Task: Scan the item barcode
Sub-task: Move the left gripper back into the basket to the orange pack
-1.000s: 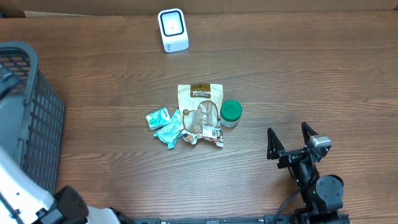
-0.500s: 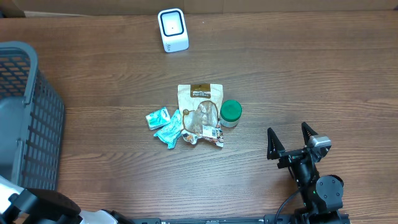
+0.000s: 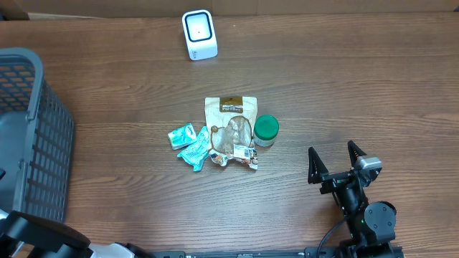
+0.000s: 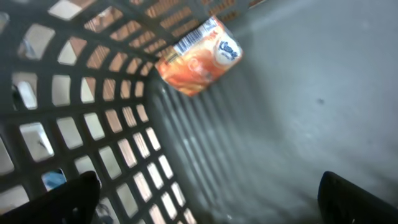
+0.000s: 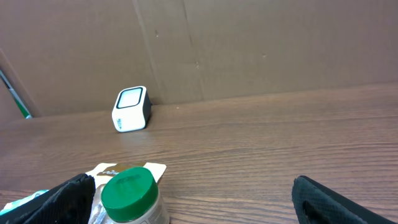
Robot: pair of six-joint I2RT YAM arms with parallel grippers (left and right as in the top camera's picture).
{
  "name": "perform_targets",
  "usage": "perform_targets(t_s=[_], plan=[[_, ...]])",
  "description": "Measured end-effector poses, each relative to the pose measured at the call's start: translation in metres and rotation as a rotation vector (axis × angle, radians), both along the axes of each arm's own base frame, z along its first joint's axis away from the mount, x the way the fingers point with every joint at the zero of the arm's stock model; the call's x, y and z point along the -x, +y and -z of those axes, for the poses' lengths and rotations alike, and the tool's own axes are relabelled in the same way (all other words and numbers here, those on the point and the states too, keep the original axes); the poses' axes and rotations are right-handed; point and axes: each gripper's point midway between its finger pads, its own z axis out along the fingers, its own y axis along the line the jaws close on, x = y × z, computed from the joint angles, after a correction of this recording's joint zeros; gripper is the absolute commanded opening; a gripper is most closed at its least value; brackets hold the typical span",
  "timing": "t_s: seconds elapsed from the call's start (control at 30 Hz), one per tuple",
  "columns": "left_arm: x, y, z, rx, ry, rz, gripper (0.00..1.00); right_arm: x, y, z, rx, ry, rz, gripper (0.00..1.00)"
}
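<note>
Overhead: snack pouch (image 3: 230, 125) forward-left of right end effector (image 3: 331, 148); well apart

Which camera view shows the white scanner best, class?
Overhead: the white scanner appears whole, unobstructed, with its window visible. The right wrist view shows it smaller, at an angle, far off. The left wrist view misses it, showing only the basket interior.

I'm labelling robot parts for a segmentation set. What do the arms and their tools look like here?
The right arm is black with a round joint housing, a grey block by the wrist and a black cable at its base. The right tool has two dark, tapering fingers. Of the left arm only black and white casing shows; the left tool has dark, blurred fingers.
</note>
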Motion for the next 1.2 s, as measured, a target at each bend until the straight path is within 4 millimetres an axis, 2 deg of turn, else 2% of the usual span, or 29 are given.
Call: perform_targets(t_s=[0.07, 0.13, 0.2, 0.37, 0.67, 0.93, 1.07, 1.2], plan=[[0.000, 0.003, 0.004, -0.007, 0.016, 0.032, 0.97, 0.000, 0.000, 0.000, 0.000, 0.000, 0.000, 1.00], [-0.001, 0.005, 0.010, -0.013, 0.029, 0.064, 0.90, 0.000, 0.000, 0.000, 0.000, 0.000, 0.000, 1.00], [0.000, 0.008, 0.016, -0.025, 0.044, 0.089, 0.87, 0.000, 0.000, 0.000, 0.000, 0.000, 0.000, 1.00], [0.003, 0.018, 0.027, -0.075, 0.088, 0.113, 0.90, 0.000, 0.000, 0.000, 0.000, 0.000, 0.000, 1.00], [0.002, 0.038, 0.030, -0.164, 0.153, 0.187, 0.92, 0.000, 0.000, 0.000, 0.000, 0.000, 0.000, 1.00], [0.003, 0.039, 0.063, -0.094, 0.232, 0.285, 0.91, 0.000, 0.000, 0.000, 0.000, 0.000, 0.000, 1.00], [0.003, 0.039, 0.077, -0.059, 0.258, 0.309, 0.83, 0.000, 0.000, 0.000, 0.000, 0.000, 0.000, 1.00], [0.003, 0.039, 0.090, -0.029, 0.277, 0.326, 0.79, 0.000, 0.000, 0.000, -0.001, 0.001, 0.000, 1.00]])
